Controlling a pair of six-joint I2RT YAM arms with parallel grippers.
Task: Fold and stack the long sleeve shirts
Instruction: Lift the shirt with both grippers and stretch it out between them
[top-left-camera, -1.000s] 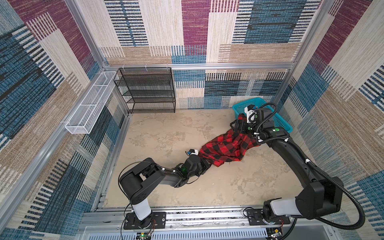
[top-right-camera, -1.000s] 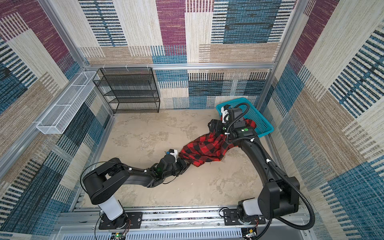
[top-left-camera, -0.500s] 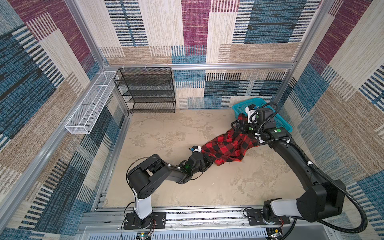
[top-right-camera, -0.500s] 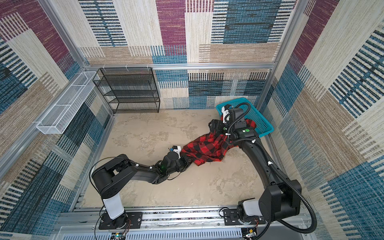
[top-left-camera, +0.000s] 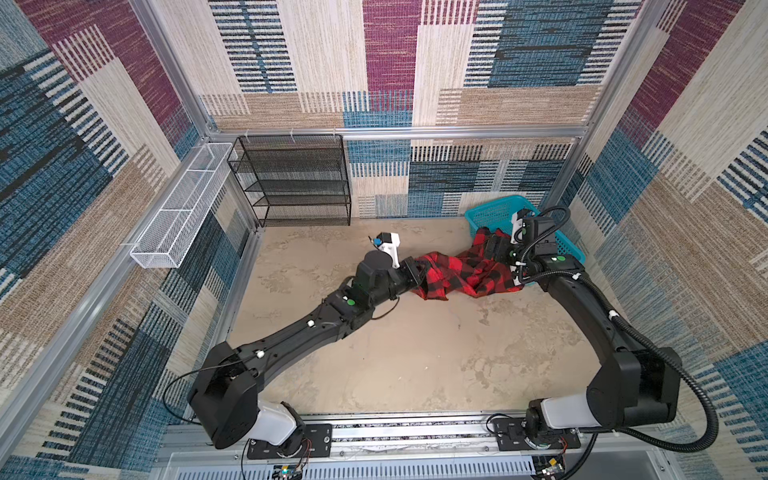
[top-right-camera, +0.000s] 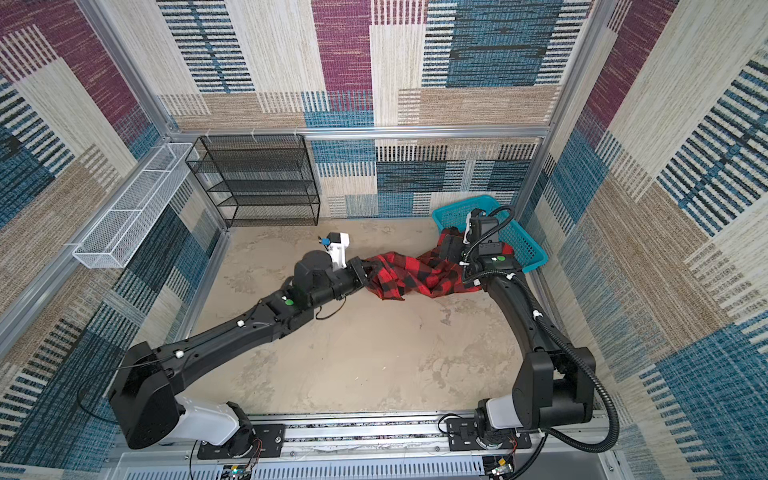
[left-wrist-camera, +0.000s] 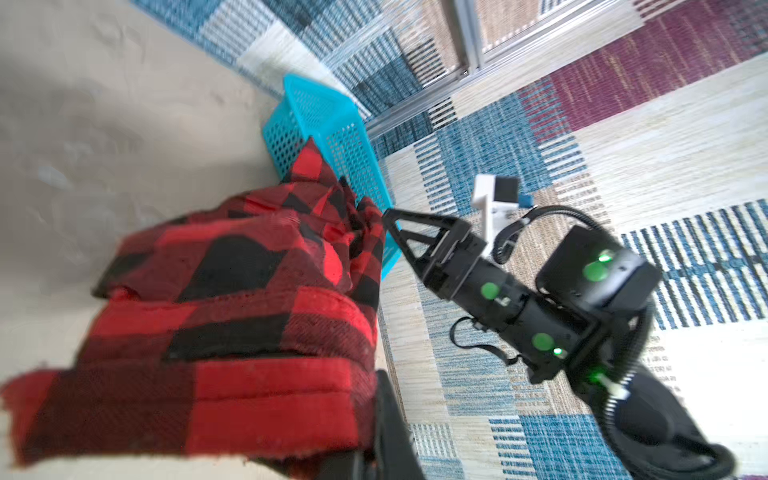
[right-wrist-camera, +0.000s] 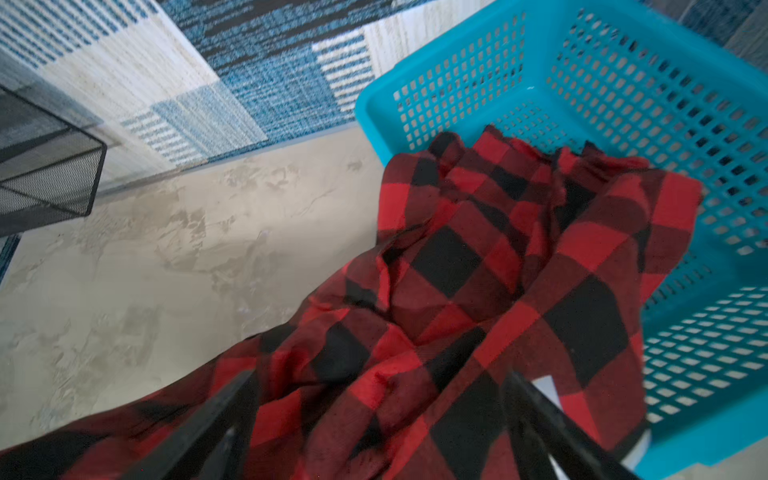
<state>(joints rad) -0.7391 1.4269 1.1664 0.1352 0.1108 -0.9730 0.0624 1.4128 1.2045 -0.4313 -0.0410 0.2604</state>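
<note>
Left gripper (top-left-camera: 419, 271) is pinched shut on the end of the shirt (top-left-camera: 457, 275) that lies out toward the middle. The right gripper (right-wrist-camera: 386, 415) stands wide, its fingers straddling the cloth without nipping it.

In both top views the beige table (top-left-camera: 415, 353) is bare apart from the shirt and the blue basket. The shirt lies as a rumpled red-and-black band that runs from the middle to the far right corner. There its other end is draped over the rim of the blue basket (top-left-camera: 490, 214) and down inside, as the right wrist view shows.

The flannel looks soft, limp and light. It will likely sag between any two holds, drag on the table and bunch rather than slide flat. The napped cloth should not slip from a firm pinch, but a pinch may catch several layers at once.

The best holds are probably a hem corner or a shoulder seam, one for each gripper. No collar or cuff can be made out in the heap.
</note>
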